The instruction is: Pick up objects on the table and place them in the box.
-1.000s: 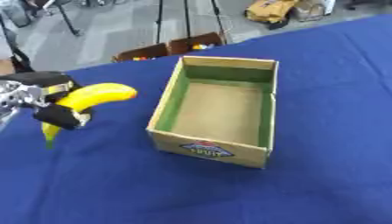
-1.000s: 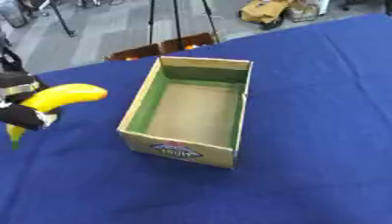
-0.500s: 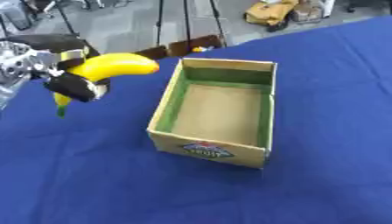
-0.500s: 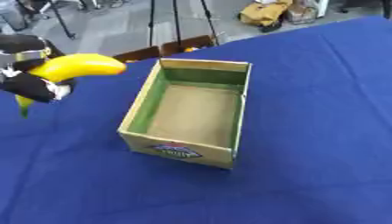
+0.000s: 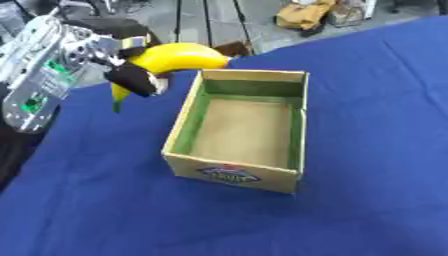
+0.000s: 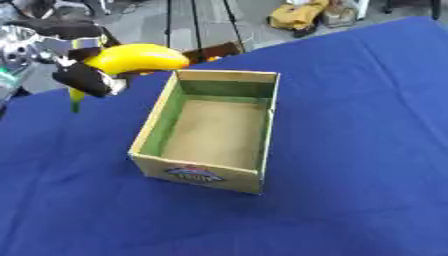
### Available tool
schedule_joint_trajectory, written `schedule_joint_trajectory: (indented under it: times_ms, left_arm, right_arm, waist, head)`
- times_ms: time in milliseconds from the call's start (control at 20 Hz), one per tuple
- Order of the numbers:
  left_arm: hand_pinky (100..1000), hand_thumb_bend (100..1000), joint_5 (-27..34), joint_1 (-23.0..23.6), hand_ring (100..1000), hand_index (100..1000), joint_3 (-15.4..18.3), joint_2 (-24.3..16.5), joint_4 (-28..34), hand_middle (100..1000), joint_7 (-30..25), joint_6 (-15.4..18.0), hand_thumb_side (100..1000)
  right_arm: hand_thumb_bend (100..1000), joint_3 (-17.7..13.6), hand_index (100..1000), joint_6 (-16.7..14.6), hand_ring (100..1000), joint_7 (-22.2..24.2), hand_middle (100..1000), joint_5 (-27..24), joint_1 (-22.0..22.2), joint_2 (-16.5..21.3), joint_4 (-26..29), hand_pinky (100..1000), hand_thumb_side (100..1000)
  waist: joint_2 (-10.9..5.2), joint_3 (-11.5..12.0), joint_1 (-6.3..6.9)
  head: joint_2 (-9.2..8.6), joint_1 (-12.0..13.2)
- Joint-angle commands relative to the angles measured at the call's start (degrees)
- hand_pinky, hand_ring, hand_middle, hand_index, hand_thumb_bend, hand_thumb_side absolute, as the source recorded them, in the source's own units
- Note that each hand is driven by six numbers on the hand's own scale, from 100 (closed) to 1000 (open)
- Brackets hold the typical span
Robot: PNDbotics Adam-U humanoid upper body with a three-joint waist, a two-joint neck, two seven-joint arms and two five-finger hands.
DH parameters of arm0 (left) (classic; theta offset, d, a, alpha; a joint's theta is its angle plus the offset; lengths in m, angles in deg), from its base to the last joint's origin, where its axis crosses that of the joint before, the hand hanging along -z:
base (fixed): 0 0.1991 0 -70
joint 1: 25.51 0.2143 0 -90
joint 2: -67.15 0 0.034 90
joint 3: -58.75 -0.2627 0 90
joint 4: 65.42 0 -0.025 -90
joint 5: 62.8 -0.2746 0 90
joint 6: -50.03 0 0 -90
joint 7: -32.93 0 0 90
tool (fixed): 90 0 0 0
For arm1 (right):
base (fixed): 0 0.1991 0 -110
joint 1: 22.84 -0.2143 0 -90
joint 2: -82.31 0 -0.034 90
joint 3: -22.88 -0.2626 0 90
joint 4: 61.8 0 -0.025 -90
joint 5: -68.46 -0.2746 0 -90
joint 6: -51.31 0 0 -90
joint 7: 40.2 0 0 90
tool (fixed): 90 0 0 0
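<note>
A yellow banana [image 5: 179, 57] hangs in the air just left of the far left corner of the open cardboard box [image 5: 249, 166]. My left hand [image 5: 129, 75] is shut on the banana near its stem end, with black fingers curled round it. The banana's tip points toward the box's far rim. The box stands on the blue tablecloth [image 5: 376, 125] with green inner walls and nothing visible inside. My right hand shows in neither view.
My silver left forearm [image 5: 39, 75] comes in from the upper left. Beyond the table's far edge lie a grey floor, tripod legs and a yellow object [image 6: 302, 14].
My left hand has lifted the banana and carried it right, from low over the cloth on the left to beside the box's far left corner.
</note>
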Motion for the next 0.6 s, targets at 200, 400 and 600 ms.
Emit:
schedule_joint_trajectory:
  times_ms: [200, 400, 600]
  left_arm:
    - [100, 100, -0.9, -2.8, 118, 696, 0.4, 3.0, -3.5, 553, 3.1, 0.0, 510]
    - [100, 100, -1.4, -3.4, 112, 696, 0.1, 5.8, -7.0, 546, 5.9, 0.3, 512]
    - [100, 100, -1.5, -3.2, 109, 694, 0.5, 7.9, -10.8, 541, 9.7, 0.3, 511]
  right_arm:
    - [100, 0.3, 913, -0.4, 864, 0.4, 839, -1.0, -1.8, 0.4, 0.8, 716, 1000]
    - [100, 0.5, 913, -0.6, 864, 0.5, 839, -1.2, -2.5, 0.2, 0.8, 717, 1000]
    - [100, 0.7, 913, -0.8, 864, 0.6, 838, -1.4, -3.2, 0.0, 0.8, 717, 1000]
  waist:
    - [-0.48, -1.1, -0.16]
    - [-0.09, -2.2, 0.25]
    - [0.31, -3.6, 0.81]
  head:
    - [-1.06, 1.1]
    - [-1.37, 1.6]
    - [-1.71, 2.0]
